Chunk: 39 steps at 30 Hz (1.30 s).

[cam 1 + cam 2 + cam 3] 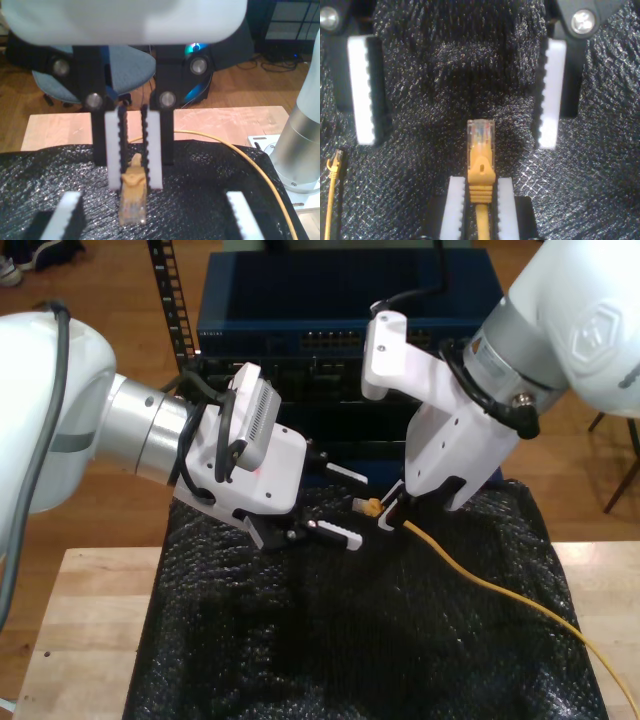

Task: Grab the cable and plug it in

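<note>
Two grippers face off: my second gripper pinches the cable, likely presenting its plug to my first gripper, spread wide.

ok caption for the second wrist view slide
My second gripper shut on the yellow cable behind its plug, my first gripper open opposite, above a black mat.

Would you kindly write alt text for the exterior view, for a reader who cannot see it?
My second gripper, at the exterior view's right, holds the yellow cable just behind its plug, above a black mat. My first gripper faces the plug from the exterior view's left, jaws open; a blue rack unit stands behind.
</note>
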Each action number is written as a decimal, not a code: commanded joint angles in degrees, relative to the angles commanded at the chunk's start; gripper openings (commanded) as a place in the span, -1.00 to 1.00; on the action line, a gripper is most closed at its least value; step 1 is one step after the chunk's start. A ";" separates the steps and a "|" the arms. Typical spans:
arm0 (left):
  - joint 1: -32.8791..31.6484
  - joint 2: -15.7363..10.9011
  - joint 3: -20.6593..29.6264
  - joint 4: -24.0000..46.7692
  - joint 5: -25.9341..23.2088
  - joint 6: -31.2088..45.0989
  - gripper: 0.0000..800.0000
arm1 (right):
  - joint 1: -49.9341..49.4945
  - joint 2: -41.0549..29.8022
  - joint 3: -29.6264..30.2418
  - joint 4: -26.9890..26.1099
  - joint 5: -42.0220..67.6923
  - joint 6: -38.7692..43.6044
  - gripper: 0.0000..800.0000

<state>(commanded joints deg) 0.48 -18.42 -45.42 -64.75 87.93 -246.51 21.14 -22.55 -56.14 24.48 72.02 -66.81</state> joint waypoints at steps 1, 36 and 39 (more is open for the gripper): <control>0.00 0.00 0.09 0.00 0.00 0.00 0.47 | 0.00 0.00 0.00 0.00 0.00 0.00 -0.99; 0.00 0.26 0.35 0.00 -0.62 -0.09 0.04 | 0.00 -1.14 -0.26 0.09 0.09 0.26 -0.99; 0.00 0.26 0.44 0.00 -0.62 -0.09 -0.01 | 0.00 -1.23 -0.26 0.09 0.09 0.26 -0.99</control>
<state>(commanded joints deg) 0.48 -18.15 -44.98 -64.75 87.32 -246.59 21.14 -23.78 -56.41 24.57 72.11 -66.55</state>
